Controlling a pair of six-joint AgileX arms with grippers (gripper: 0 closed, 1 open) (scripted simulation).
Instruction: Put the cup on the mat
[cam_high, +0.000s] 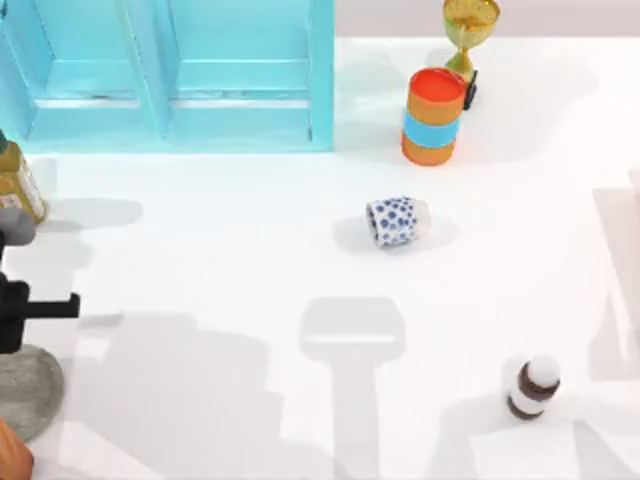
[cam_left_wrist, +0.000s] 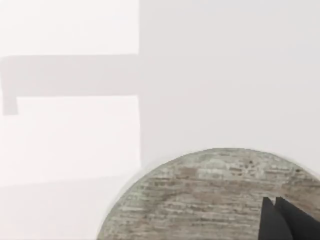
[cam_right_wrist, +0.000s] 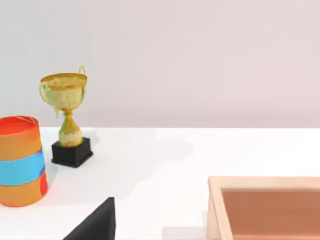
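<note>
White surface (cam_high: 230, 300), teal cabinet at the back; blue-dotted cup (cam_high: 397, 221) on its side near the middle, well apart from the round grey mat (cam_high: 28, 388) at the left edge (so not on it, placement outstanding). Left gripper (cam_high: 20, 305) over the mat, holding nothing visible, finger gap can't tell; right gripper (cam_right_wrist: 95, 225) a dark tip, same.

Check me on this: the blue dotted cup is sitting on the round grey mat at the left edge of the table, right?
Not quite. The top view shows the blue dotted cup on bare table near the middle, well apart from the round grey mat, which does lie at the left edge under the left gripper.
</note>
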